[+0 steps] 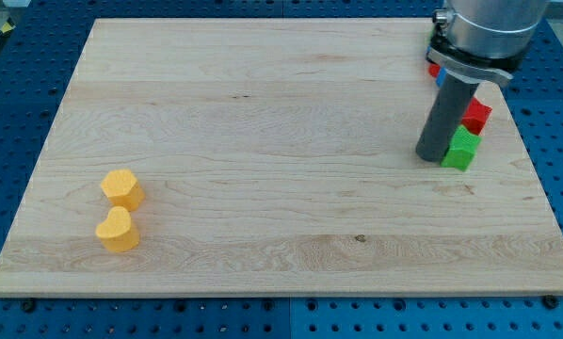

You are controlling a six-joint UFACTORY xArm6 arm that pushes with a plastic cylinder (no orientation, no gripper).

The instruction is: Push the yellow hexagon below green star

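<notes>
My tip (430, 155) rests on the wooden bench (263, 113) touching the green star (461, 149) at the view's right, red block (476, 115) just above it, yellow hexagon (121, 188) and yellow heart (118, 230) far left.

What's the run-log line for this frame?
my tip: touching green block's left | yellow hexagon: far left, untouched | push: not started
</notes>
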